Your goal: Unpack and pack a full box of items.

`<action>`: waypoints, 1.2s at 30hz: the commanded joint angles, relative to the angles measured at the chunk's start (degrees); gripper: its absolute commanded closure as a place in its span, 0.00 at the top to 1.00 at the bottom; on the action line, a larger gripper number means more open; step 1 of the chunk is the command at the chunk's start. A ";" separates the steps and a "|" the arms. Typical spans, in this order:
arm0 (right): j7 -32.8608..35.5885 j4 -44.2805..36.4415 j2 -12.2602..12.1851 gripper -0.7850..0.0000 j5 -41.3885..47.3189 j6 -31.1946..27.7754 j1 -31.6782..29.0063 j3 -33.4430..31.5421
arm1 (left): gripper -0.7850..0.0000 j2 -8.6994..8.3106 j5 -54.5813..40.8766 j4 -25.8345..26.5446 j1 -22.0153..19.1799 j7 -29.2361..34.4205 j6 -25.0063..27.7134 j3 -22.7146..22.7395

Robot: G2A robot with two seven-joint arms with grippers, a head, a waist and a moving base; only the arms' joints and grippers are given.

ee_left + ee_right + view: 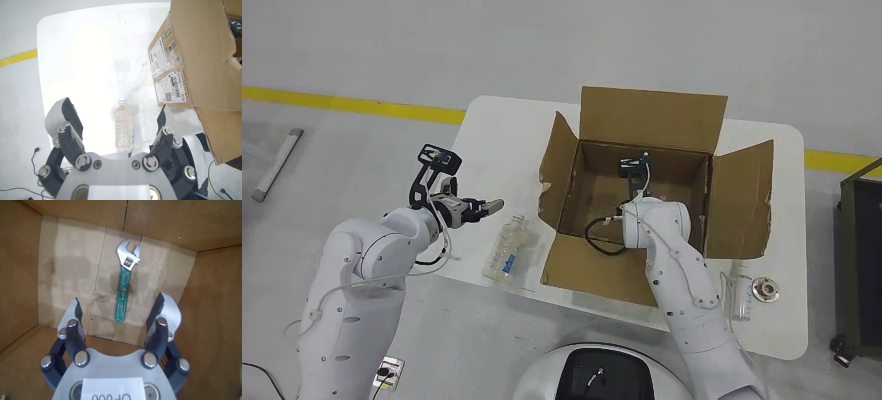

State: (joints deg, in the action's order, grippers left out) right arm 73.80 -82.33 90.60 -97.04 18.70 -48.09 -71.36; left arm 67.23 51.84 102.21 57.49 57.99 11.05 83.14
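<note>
Jaws gape empty on left gripper (115, 104) and right gripper (118, 298). Wrench (125, 281) lies lengthwise, centred ahead of the right, head pointing away.

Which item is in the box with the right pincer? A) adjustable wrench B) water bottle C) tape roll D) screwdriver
A: the right wrist view shows a green-handled adjustable wrench lying flat on the floor of the box, ahead of the open right pincer.

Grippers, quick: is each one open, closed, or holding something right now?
Left gripper: open, holding nothing, clear of the bottle.
Right gripper: open, holding nothing, inside the box above the wrench.
</note>
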 commanded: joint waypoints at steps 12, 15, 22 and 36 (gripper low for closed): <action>14.20 6.28 0.95 1.00 -1.79 -2.42 9.74 -3.01 | 1.00 0.00 0.00 0.00 0.00 0.00 0.00 0.00; 14.20 10.80 1.61 1.00 -2.63 -2.42 11.68 -3.14 | 1.00 0.00 0.00 0.00 0.00 0.00 0.00 0.00; 14.20 16.97 3.00 1.00 -4.06 -2.42 14.20 -3.38 | 1.00 0.00 0.00 0.00 0.00 0.00 0.00 0.00; 11.49 16.68 3.04 1.00 -4.70 -3.34 11.13 -2.99 | 1.00 0.00 0.00 0.00 0.00 0.00 0.00 0.00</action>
State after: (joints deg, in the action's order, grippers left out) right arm 85.20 -65.55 93.60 -101.55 15.37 -36.72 -74.48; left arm 67.23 51.84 102.21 57.49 57.99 11.05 83.14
